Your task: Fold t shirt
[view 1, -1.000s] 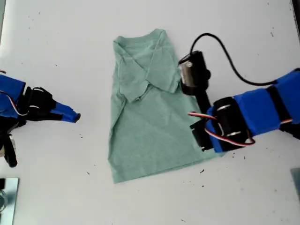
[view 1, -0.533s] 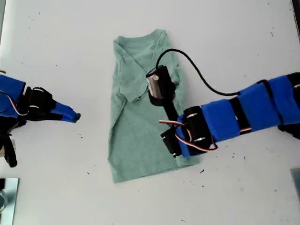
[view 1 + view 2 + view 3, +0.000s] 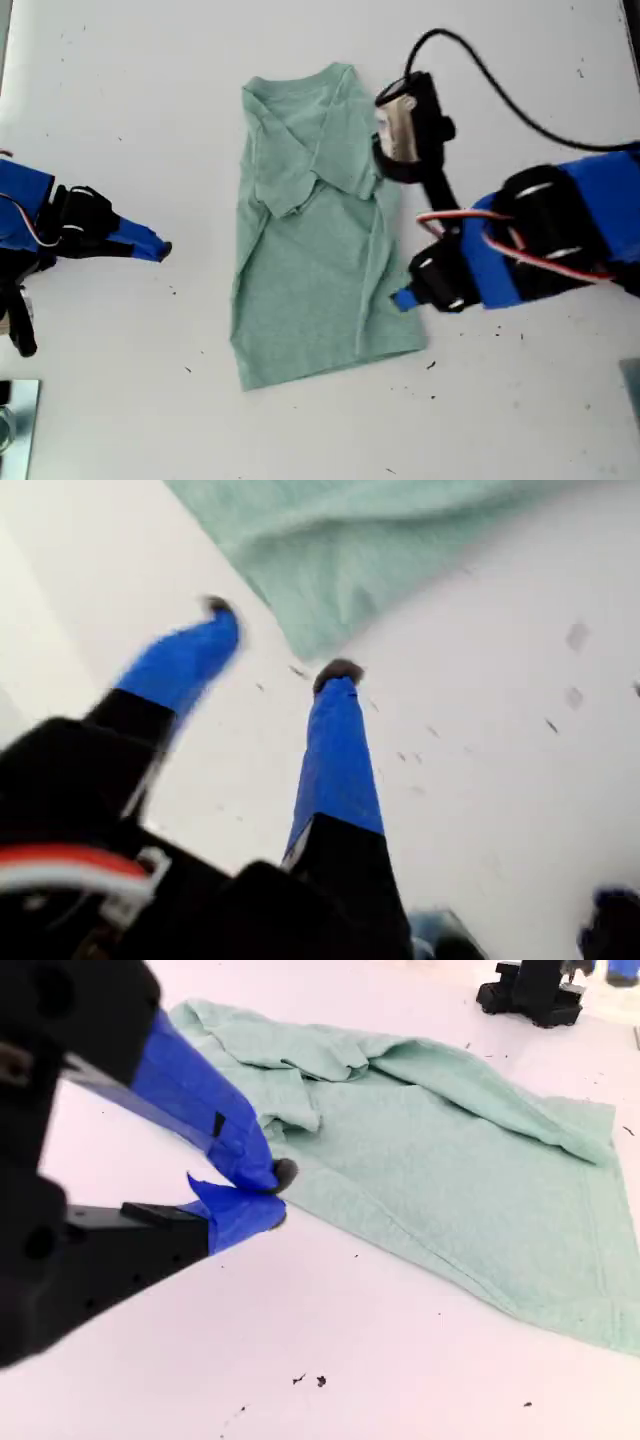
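First end effector (image 3: 275, 640) spread, beside t shirt (image 3: 315, 230) corner.

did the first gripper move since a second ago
Yes. My first gripper has pulled off the t shirt toward the exterior view's right, now just past the shirt's right edge, open, nothing held.

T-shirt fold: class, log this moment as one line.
t-shirt: both sides folded in | first gripper: open, off cloth | second gripper: shut, empty

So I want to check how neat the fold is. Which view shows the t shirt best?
The exterior view: the whole t shirt lies in frame from above, sleeves folded in. The second wrist view shows most of it at a low slant; the first wrist view shows only one blurred corner.
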You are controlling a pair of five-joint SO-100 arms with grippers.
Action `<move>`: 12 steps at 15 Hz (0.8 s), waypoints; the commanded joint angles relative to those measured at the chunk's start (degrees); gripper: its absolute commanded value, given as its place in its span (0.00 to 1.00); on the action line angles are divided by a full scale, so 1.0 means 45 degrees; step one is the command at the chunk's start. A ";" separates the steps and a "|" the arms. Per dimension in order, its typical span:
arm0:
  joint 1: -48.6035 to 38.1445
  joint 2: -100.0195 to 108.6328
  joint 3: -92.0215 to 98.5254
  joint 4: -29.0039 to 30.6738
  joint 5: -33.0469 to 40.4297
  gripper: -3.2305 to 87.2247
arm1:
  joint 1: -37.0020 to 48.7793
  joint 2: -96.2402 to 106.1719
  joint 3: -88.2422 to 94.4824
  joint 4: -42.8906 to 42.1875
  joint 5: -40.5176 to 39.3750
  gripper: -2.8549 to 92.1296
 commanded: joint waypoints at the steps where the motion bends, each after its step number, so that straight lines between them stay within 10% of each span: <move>1: 0.0137 0.0078 0.0059 0.0059 0.0059 0.06 | 0.1738 0.6113 0.6738 -0.1699 -0.0664 0.10; 6: 0.0098 0.0078 0.0273 0.0020 0.0176 0.03 | 0.4004 1.3574 1.7793 -0.4824 -0.1348 0.06; 12: 0.1074 -0.8242 -0.5605 -0.0020 -0.0957 0.03 | 0.4590 1.6602 2.0020 -0.5000 -0.0937 0.06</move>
